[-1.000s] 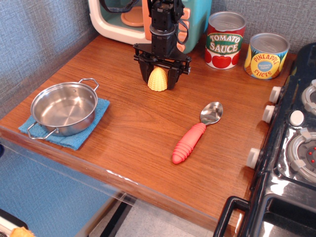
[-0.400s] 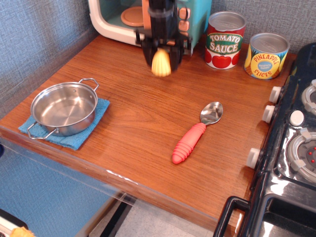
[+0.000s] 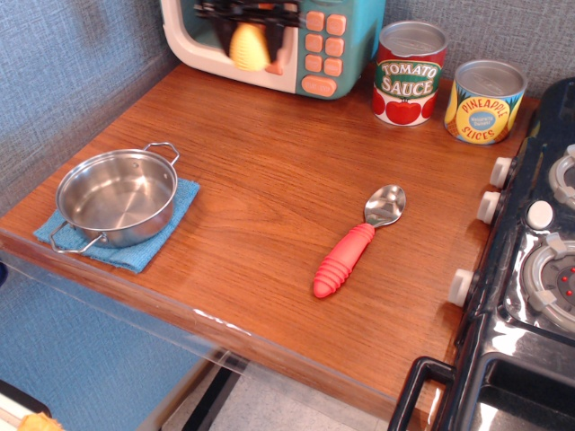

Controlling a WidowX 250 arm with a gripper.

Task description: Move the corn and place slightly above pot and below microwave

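My gripper [image 3: 250, 47] is shut on the pale-yellow corn [image 3: 248, 46] and holds it in the air, blurred, in front of the door of the teal and cream microwave [image 3: 332, 45] at the back. The shallow steel pot [image 3: 117, 196] with wire loop handles sits on a blue cloth [image 3: 171, 226] at the front left of the wooden table, well below and left of the gripper. Most of the arm is out of view above the frame.
A red-handled spoon [image 3: 352, 247] lies right of centre. A tomato sauce can [image 3: 410, 74] and a pineapple slices can [image 3: 485, 101] stand at the back right. A black toy stove [image 3: 530, 269] borders the right edge. A grey wall lies to the left.
The gripper has lifted the corn off the table and carried it up and to the left, from the table's middle back to in front of the microwave door.
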